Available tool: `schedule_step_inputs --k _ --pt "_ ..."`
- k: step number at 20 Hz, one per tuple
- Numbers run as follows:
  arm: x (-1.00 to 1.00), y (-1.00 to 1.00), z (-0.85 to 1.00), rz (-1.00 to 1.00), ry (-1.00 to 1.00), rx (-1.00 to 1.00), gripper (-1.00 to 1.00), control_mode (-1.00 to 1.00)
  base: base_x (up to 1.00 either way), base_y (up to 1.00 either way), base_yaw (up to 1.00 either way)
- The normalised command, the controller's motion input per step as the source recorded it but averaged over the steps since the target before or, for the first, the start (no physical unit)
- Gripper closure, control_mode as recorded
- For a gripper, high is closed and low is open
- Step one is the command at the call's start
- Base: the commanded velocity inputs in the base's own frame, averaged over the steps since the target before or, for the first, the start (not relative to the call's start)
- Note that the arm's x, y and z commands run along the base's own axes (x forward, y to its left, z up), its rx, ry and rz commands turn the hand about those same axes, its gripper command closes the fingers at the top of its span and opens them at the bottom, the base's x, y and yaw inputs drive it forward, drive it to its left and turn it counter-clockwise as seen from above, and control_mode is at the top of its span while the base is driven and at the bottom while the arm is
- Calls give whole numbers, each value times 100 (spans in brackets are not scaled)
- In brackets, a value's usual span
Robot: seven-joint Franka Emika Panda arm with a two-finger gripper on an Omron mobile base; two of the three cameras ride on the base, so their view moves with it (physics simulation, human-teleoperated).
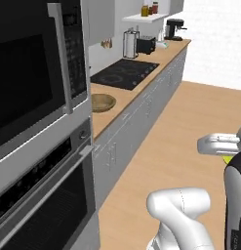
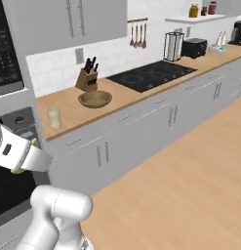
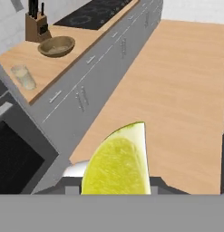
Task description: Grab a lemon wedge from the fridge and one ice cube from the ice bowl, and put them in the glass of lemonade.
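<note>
lemon wedge (image 3: 117, 162) clamped in part-closed jaws, over floor; glass of lemonade (image 3: 23, 76) beside ice bowl (image 3: 56, 45) on counter.

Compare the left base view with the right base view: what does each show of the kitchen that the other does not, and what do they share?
Left base view, not the right: the microwave door with its long handle.
Right base view, not the left: the glass and the knife block on the counter.
Both: the bowl, the cooktop and the toaster, along the same counter.
</note>
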Motion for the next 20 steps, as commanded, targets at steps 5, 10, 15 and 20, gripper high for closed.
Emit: schedule_step_inputs --k 5,10,15,20 --pt "0 0 0 0 0 0 100 100 100 -3 63" --pt "0 0 0 0 0 0 100 100 100 -9 78" --pt "0 0 0 0 0 0 100 100 87 -71 66" --pt "0 0 0 0 0 0 100 100 65 -79 61"
